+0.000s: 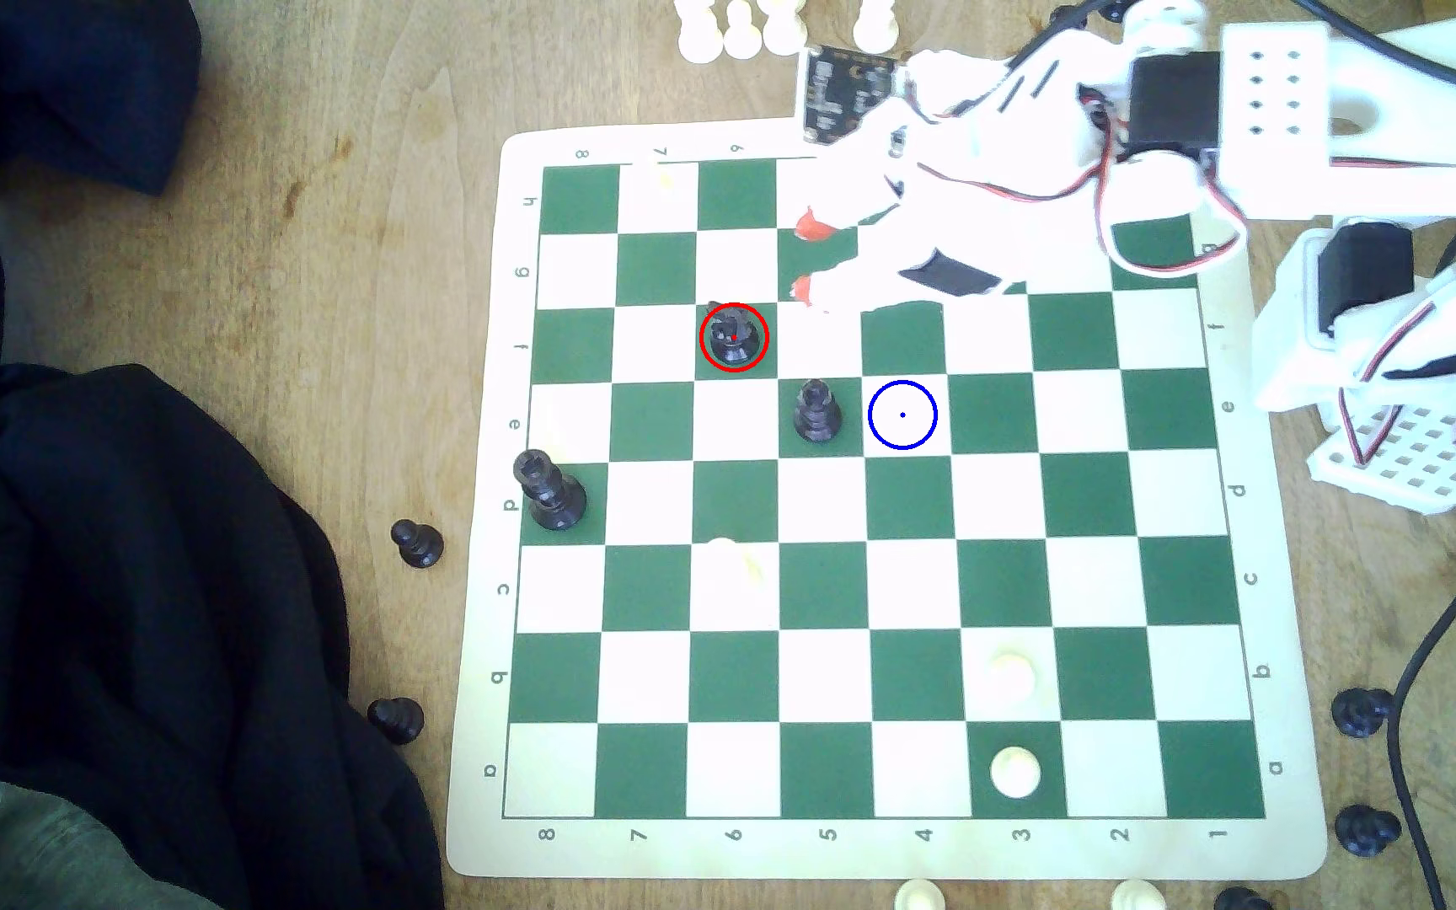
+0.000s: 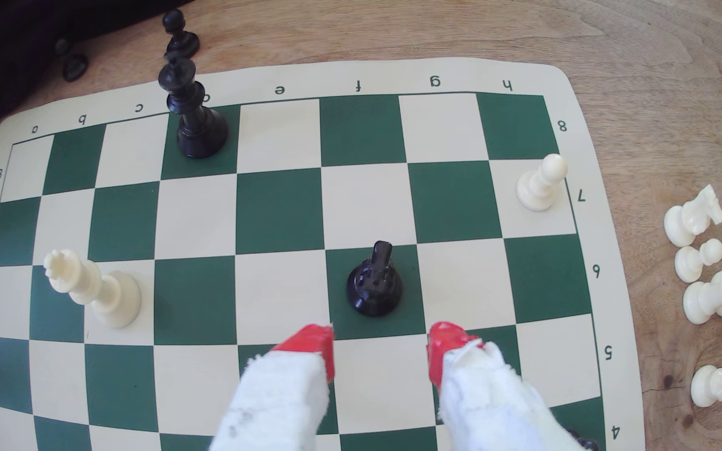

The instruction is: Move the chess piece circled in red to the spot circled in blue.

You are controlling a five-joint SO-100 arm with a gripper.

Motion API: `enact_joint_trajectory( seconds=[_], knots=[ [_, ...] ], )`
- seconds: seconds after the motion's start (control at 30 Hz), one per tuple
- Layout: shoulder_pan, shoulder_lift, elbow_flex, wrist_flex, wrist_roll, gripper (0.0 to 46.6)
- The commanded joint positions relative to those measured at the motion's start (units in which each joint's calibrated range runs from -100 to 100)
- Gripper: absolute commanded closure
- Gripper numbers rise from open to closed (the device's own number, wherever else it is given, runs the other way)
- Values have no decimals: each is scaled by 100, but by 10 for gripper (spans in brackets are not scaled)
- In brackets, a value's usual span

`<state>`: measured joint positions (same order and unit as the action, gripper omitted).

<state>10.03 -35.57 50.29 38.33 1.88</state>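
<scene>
My claw [image 2: 380, 353] hangs spread and empty, its two red-tipped fingers [image 2: 311, 342] apart with nothing between them. The chess piece [image 1: 733, 337] stands upright inside the red ring on a green square of the board [image 1: 479, 612]. In the wrist view it [image 2: 374, 282] lies straight ahead of the gap between my fingers, near but untouched; in the exterior view it sits toward that view's left of my claw [image 1: 803, 258]. The spot [image 1: 902, 415], a white square ringed in blue, lies beyond the pointed black piece [image 1: 816, 411], toward the exterior view's right.
</scene>
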Motion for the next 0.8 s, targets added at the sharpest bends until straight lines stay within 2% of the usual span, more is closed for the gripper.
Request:
enact_joint_trajectory(
  seconds=[0.0,0.1,0.17,0.3,0.77],
  knots=[
    [2,492,-678,-204,-68,337],
    [2,679,-759,-213,-195,342],
    [2,1010,-977,-221,-488,348],
    [-29,1350,-1185,-295,-694,346],
    [-45,2360,-1838,-491,-640,323]
  ],
)
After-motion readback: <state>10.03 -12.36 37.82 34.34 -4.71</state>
